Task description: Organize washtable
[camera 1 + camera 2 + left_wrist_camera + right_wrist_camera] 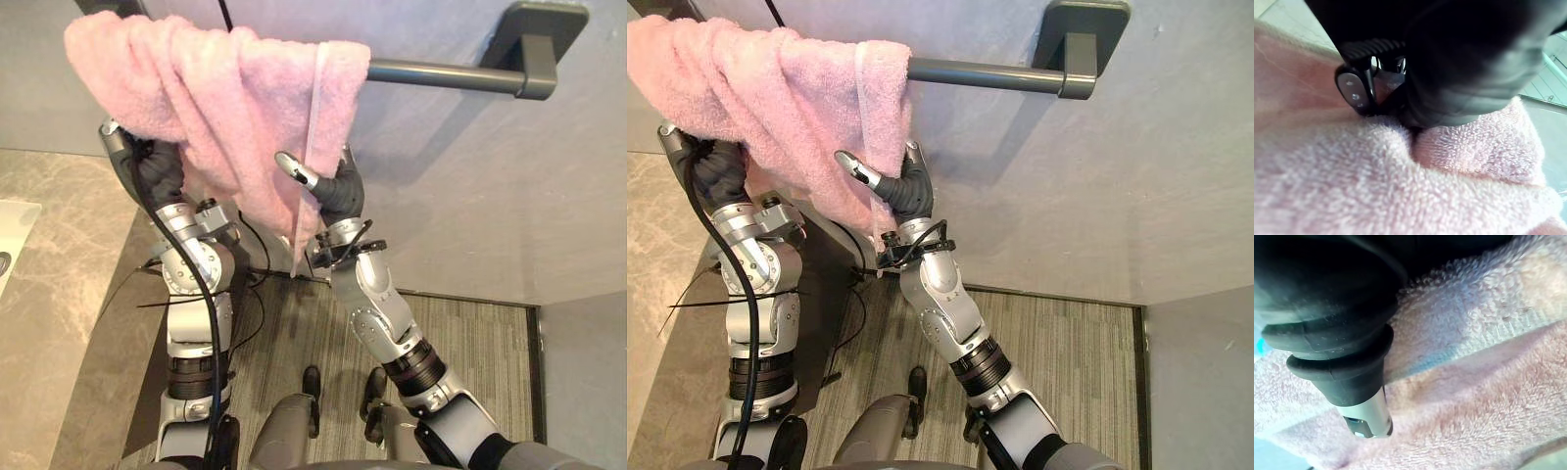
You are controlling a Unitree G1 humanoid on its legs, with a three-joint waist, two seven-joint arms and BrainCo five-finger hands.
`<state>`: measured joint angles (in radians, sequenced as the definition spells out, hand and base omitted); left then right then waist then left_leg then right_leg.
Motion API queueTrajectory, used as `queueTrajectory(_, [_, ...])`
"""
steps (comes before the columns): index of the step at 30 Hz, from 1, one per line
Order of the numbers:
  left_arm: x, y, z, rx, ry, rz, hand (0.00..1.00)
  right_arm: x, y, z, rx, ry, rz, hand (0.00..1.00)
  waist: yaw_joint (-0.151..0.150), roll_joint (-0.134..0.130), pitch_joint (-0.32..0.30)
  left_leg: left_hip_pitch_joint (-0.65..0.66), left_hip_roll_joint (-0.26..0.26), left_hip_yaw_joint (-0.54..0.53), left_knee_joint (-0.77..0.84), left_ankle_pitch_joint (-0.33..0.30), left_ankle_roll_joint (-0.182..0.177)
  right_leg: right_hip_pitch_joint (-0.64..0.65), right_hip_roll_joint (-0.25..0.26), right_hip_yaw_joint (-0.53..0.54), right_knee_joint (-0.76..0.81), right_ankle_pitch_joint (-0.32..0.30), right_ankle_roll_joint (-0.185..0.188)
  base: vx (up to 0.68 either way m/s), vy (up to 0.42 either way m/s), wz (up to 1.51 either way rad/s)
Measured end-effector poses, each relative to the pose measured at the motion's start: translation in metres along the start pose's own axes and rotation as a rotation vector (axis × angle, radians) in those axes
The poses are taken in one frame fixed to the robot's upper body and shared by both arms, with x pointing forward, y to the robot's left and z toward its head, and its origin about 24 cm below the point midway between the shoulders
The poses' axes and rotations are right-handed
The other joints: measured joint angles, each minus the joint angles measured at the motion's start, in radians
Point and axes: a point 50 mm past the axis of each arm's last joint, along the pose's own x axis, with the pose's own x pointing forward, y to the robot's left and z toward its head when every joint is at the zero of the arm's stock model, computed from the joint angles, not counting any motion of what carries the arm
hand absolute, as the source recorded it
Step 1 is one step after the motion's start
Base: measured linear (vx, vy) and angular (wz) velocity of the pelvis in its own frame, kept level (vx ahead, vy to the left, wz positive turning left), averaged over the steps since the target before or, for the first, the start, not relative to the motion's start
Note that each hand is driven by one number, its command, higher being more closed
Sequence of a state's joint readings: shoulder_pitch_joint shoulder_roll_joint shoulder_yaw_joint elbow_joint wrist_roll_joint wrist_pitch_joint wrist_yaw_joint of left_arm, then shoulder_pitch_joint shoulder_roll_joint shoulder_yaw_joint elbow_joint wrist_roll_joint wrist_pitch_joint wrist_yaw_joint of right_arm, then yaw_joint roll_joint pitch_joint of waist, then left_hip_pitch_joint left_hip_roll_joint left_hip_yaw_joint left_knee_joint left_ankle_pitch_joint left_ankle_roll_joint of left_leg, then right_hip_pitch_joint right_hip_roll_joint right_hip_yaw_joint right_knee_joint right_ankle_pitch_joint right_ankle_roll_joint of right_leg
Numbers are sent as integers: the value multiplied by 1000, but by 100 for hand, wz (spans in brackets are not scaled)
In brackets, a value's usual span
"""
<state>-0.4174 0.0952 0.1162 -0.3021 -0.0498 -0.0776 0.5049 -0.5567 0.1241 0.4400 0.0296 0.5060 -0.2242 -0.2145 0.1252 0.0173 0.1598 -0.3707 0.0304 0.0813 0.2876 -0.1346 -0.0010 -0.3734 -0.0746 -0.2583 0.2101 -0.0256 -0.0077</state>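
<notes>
A pink towel (216,88) hangs bunched over the left part of a grey wall bar (441,76). My left hand (157,171) is raised under the towel's left side, its fingers buried in the cloth. My right hand (338,191) is up at the towel's hanging right hem. Its thumb (294,168) lies straight across the front of the cloth and a straight finger (345,157) points up beside the hem. Terry cloth (1400,196) presses against the left hand's dark cover in the left wrist view, and the towel's woven band (1508,323) passes the right hand's cover.
The bar's bracket (534,49) is fixed to the grey wall at the upper right. A marble counter (59,294) with a white basin edge (15,230) lies at the left. Below is a striped floor mat (480,343).
</notes>
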Motion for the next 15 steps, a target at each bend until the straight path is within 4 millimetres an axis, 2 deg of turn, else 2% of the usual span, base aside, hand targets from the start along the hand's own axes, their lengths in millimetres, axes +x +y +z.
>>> queueTrajectory(5, [-2, -1, -1, 0, 5, -13, 100, -5, -8, 3, -63, -9, -7, 100, 0, 0, 0, 5, 0, -2, 0, 0, 0, 8, 0, -5, -2, 0, 0, -5, 0, 2])
queueTrajectory(9, [-3, -5, -1, -3, 8, -47, 100, -12, -22, 10, -160, -29, -24, 100, -1, -2, -1, 36, -1, -1, -9, 0, 0, 44, 1, -8, -19, 0, 0, 5, 2, 1])
queueTrajectory(13, [-10, -5, -6, 5, 30, -80, 100, -15, -32, 15, -185, -43, -43, 100, -2, -3, -2, 39, 0, 2, -9, 0, 0, 48, 2, -7, -23, 2, -1, 0, 0, 0])
queueTrajectory(15, [-15, -4, -10, 13, 53, -101, 100, -18, -44, 21, -230, -47, -75, 100, -1, -5, -3, 49, 0, 6, -10, 0, 0, 59, 2, -7, -26, 2, -1, 0, 0, 0])
